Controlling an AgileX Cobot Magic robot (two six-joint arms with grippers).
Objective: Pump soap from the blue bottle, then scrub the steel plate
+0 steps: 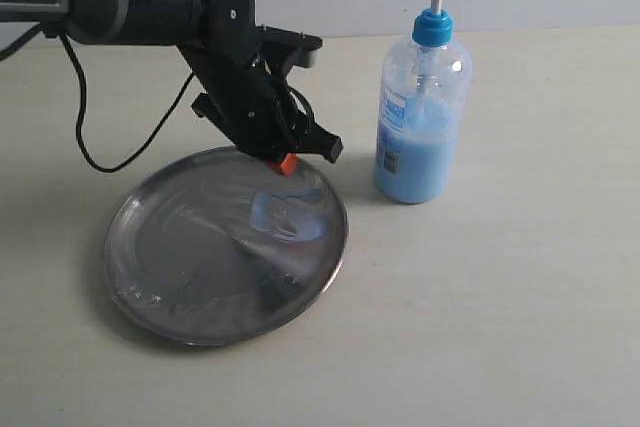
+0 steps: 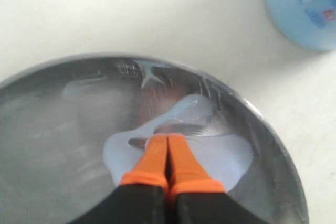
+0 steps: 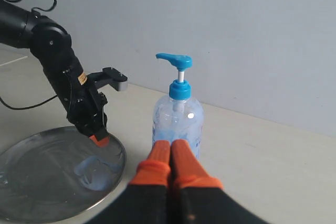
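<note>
One bottle (image 1: 423, 112), one plate (image 1: 160, 282), one soap smear (image 1: 287, 215) — and two grippers: left gripper (image 2: 167, 139), right gripper (image 3: 171, 145).

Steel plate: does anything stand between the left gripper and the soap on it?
Nothing visible does. The left gripper, shut, has its tips raised clear of the soap smear on the steel plate. The blue bottle stands beside the plate, off it.
</note>
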